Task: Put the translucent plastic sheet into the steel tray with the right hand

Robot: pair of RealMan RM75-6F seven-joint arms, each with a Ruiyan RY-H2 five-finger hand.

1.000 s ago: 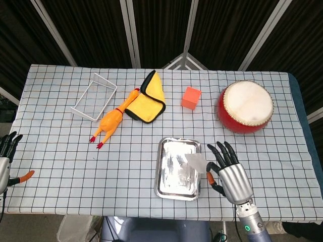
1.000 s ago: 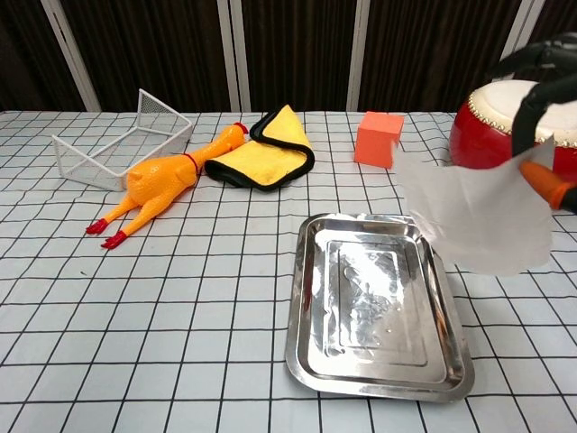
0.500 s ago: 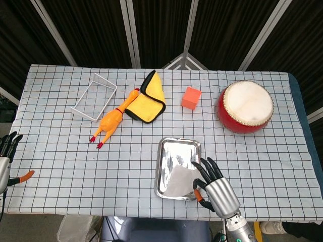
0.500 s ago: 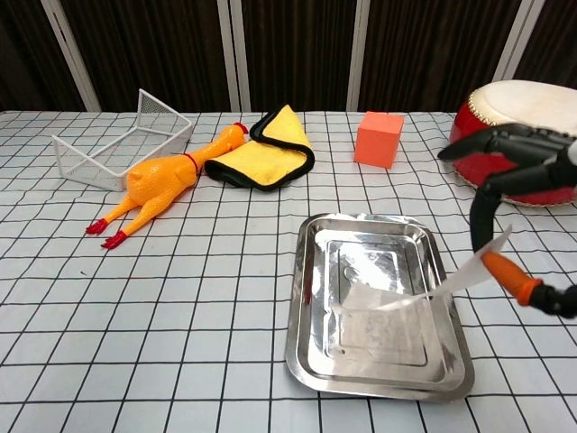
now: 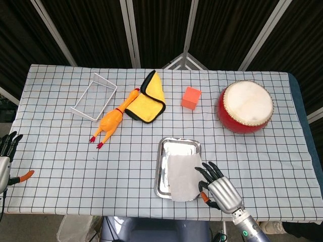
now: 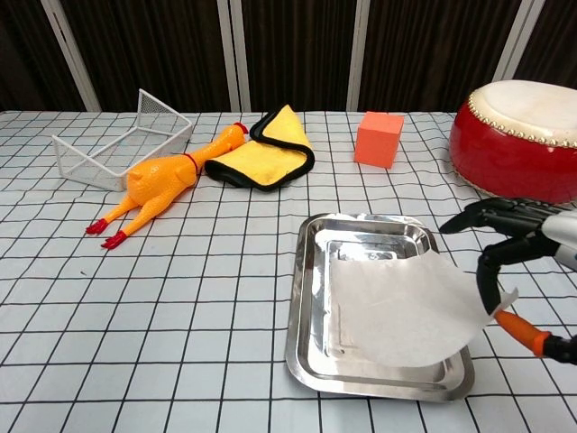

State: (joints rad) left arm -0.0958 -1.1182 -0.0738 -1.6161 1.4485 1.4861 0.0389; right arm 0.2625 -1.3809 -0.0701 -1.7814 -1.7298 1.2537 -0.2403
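Note:
The translucent plastic sheet (image 5: 182, 177) is held slanting over the near half of the steel tray (image 5: 176, 147), its front edge reaching past the tray's rim. In the chest view the sheet (image 6: 399, 307) covers most of the tray (image 6: 301, 302), and its right corner curls up. My right hand (image 5: 220, 188) hovers low just right of the tray and pinches that corner between a finger and the orange-tipped thumb. The chest view shows the same hand (image 6: 516, 242) with its other fingers spread. My left hand (image 5: 6, 152) hangs at the table's left edge, fingers apart, holding nothing.
At the back stand a white wire basket (image 5: 94, 97), a rubber chicken (image 5: 112, 120), a yellow cloth (image 5: 147, 98), an orange cube (image 5: 191, 98) and a red drum (image 5: 246, 107). The drum (image 6: 518, 135) sits well behind my right hand.
My right hand came down and toward the table's front edge with the sheet. The sheet went from hanging above the tray's right side to being held spread out over it.

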